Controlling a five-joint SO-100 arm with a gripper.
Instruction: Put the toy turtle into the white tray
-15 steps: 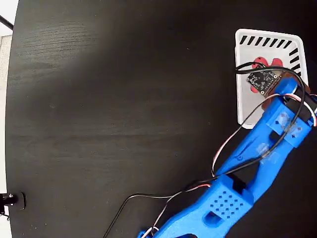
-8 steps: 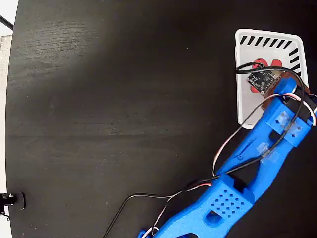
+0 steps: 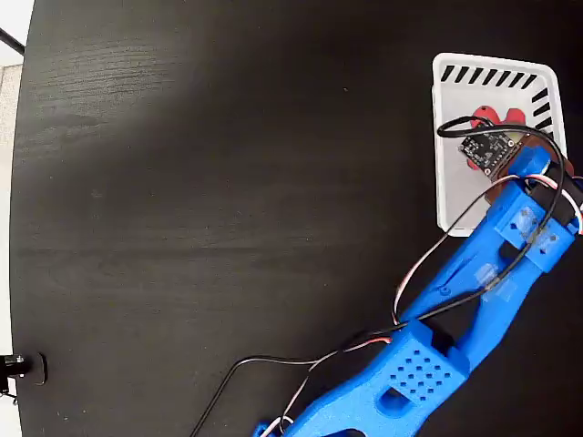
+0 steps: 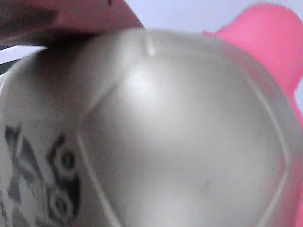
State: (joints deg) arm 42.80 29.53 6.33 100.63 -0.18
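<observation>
The white tray (image 3: 448, 187) lies at the upper right of the fixed view. Over it hangs the toy turtle (image 3: 496, 116), of which only red flippers show past the wrist's circuit board. In the wrist view the turtle's pale domed shell (image 4: 180, 142) fills the frame, with a dark printed mark at lower left and a pink-red flipper at upper right. My gripper (image 3: 496, 138) is under the board above the tray, its fingers hidden. The turtle sits tight against the camera and shifts along with the wrist, so it is held.
The blue arm (image 3: 465, 291) runs from the bottom edge up to the tray, trailing black, red and white cables (image 3: 301, 364). The table (image 3: 228, 182) is dark wood grain, with its left edge at the far left of the fixed view.
The wrist has shifted slightly right and down over the tray. The red flippers have moved right with it, and the red patch at the board's lower left still shows.
</observation>
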